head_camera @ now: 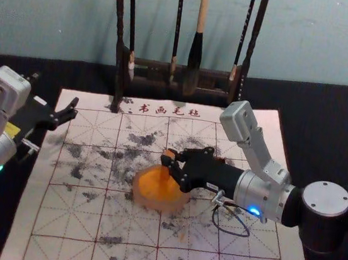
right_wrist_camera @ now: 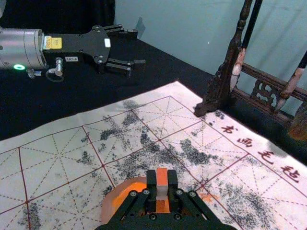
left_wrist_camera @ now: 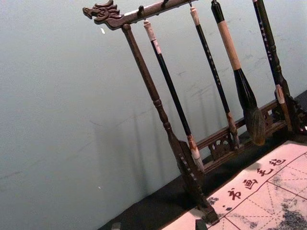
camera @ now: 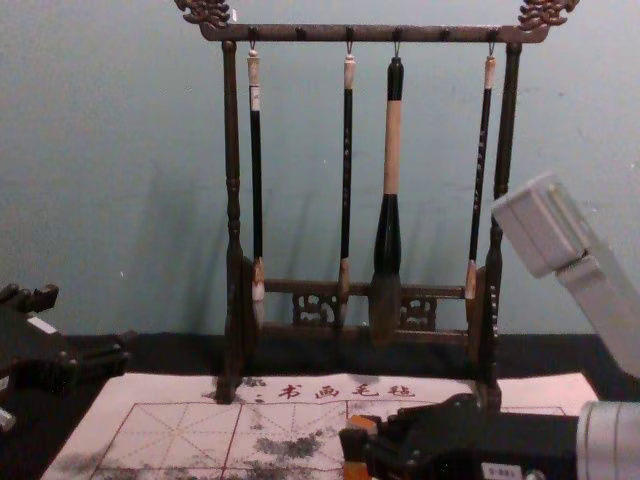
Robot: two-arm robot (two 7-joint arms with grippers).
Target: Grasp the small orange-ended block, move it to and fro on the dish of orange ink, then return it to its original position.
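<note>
Right black claw (head_camera: 171, 161) pinches the small orange-ended block (right_wrist_camera: 162, 178) over the round orange-ink dish (head_camera: 178, 205) — left claw (head_camera: 52, 94), fingers apart, at left. Right wrist view shows the block's pale middle.

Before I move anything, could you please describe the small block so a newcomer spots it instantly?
Find the gridded mat by the brush rack, then the round orange ink dish on it. Over the dish, between the right gripper's fingers, is the block: unlike the dish, narrow and straight-edged, with a pale band below its orange top.
</note>
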